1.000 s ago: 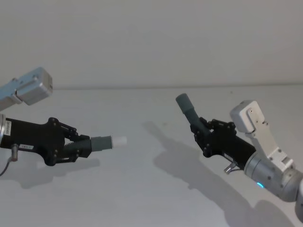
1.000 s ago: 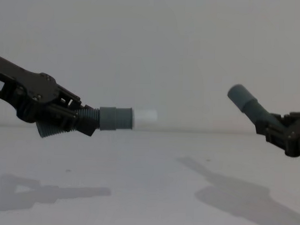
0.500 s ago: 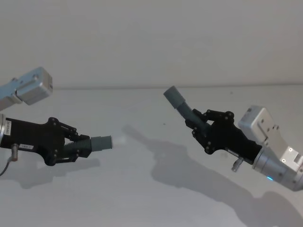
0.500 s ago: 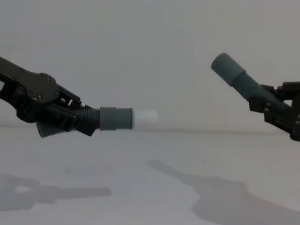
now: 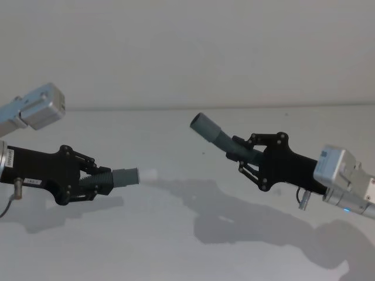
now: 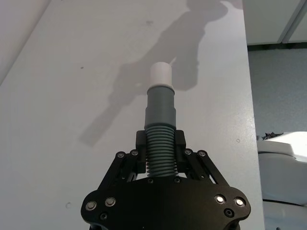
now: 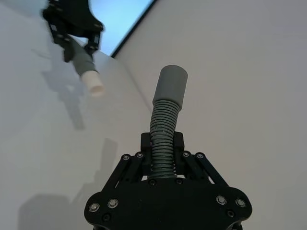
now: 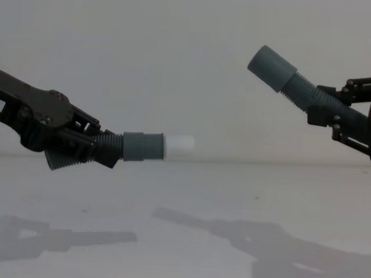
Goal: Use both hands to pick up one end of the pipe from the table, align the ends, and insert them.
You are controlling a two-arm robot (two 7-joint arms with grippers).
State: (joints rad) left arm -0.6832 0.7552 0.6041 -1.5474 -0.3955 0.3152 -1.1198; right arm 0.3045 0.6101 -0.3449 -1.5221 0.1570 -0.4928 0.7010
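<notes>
Both pieces of the pipe are held in the air above the white table (image 5: 176,234). My left gripper (image 5: 94,178) (image 8: 90,149) (image 6: 159,143) is shut on one corrugated grey hose piece (image 6: 159,155). Its cuff (image 8: 142,146) ends in a white tip (image 8: 179,147) (image 6: 160,74) pointing right. My right gripper (image 5: 249,155) (image 8: 332,117) (image 7: 162,143) is shut on the other hose piece (image 7: 163,129). That piece's socket cuff (image 5: 206,127) (image 8: 271,67) points up and left. It sits higher than the white tip, with a clear gap between the two ends.
A plain white wall (image 5: 187,52) stands behind the table. In the left wrist view the table edge (image 6: 252,120) runs along one side with grey floor (image 6: 278,67) beyond. Shadows of both arms lie on the table surface.
My right gripper has risen and swung toward the middle with its hose piece, bringing the socket cuff higher and closer to the white tip. The left arm has stayed still.
</notes>
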